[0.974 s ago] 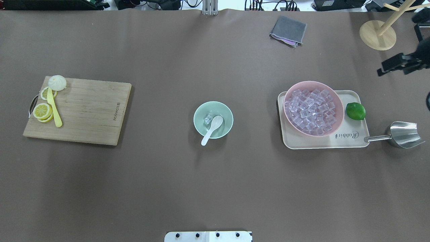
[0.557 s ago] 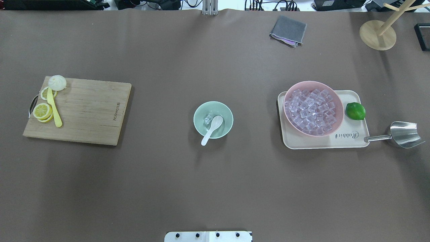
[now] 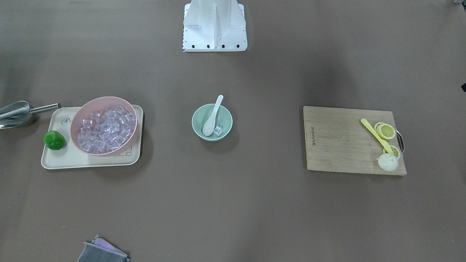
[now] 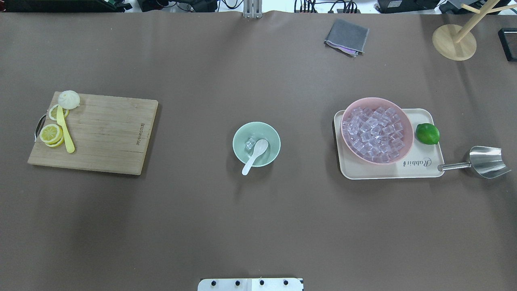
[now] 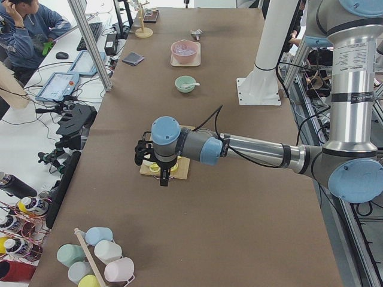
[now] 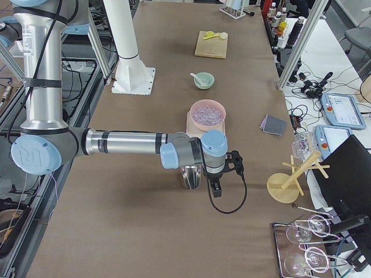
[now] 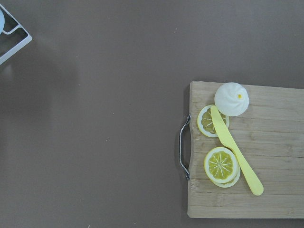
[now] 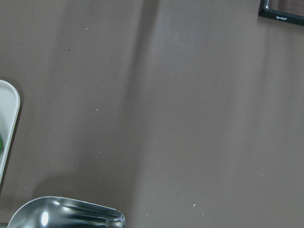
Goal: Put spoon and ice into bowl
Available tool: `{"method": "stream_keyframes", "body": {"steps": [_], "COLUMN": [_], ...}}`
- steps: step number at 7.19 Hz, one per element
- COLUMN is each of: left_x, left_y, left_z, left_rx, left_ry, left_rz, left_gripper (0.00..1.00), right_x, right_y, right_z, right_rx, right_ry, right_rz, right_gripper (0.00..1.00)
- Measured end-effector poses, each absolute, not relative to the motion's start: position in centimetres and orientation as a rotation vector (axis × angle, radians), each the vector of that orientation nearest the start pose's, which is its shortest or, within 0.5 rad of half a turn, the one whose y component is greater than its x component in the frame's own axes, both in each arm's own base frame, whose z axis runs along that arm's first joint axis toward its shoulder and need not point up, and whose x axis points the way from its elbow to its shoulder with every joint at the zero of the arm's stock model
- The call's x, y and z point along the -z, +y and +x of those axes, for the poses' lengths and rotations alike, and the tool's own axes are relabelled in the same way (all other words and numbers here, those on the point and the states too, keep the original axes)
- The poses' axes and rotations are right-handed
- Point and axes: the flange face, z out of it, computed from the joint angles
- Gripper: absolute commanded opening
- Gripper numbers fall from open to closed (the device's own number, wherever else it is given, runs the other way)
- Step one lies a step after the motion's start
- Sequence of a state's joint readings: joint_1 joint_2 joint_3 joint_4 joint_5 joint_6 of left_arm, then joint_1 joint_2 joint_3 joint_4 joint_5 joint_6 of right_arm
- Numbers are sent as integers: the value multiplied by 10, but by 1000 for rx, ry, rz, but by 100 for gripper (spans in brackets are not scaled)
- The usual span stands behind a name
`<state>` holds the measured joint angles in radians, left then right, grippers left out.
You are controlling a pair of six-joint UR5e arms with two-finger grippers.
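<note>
Table [image 4: 258,226]: brown surface, everything below rests on it.
Cutting board [image 4: 105,133]: wooden, far out on the robot's left, with lemon slices and a yellow utensil at its outer end.
Tray [image 4: 420,169]: cream, well out on the robot's right.
Left gripper [image 5: 163,180]: hangs above the lemon end of the cutting board, holding nothing. Cannot tell how wide its fingers stand.
Right gripper [image 6: 215,194]: hangs above the table near the scoop. Finger spacing cannot be told either.
Pink bowl [image 4: 373,102]: on the tray, heaped with clear cubes.
Scoop [image 4: 486,161]: steel, on the table, its handle reaching the tray's corner.
Bowl [image 4: 270,135]: pale green, at the table's middle, well apart from board and tray.
Spoon [image 4: 255,155]: white, scoop end down inside the bowl, handle leaning over the rim toward the robot.
Lime [image 4: 427,133]: on the tray beside the pink bowl.
Ice [image 4: 250,144]: clear, on the bowl's floor, just beside the spoon's scoop.
</note>
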<state>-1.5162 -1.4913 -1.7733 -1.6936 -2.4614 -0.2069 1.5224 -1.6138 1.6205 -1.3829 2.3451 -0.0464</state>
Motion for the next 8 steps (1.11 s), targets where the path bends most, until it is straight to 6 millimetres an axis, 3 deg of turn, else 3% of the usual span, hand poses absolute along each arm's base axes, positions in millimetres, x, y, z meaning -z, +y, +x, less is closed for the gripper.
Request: {"method": "stream_keyframes", "body": {"steps": [3, 5, 8], "left_x": [-602, -605, -607], "left_y": [-446, -443, -443], "left_z": [-42, -59, -62], "left_rx": [78, 110, 118], "left_ry": [895, 871, 849], "left_rz": [69, 85, 87], "left_gripper": [98, 98, 98], "right_x": [-633, -631, -629], "right_y": [-489, -491, -492], "right_z": [41, 40, 40], "right_rx": [164, 167, 170], "right_ry": [-772, -772, -773], "right_rz": [189, 194, 200], "right_gripper": [100, 100, 100]}}
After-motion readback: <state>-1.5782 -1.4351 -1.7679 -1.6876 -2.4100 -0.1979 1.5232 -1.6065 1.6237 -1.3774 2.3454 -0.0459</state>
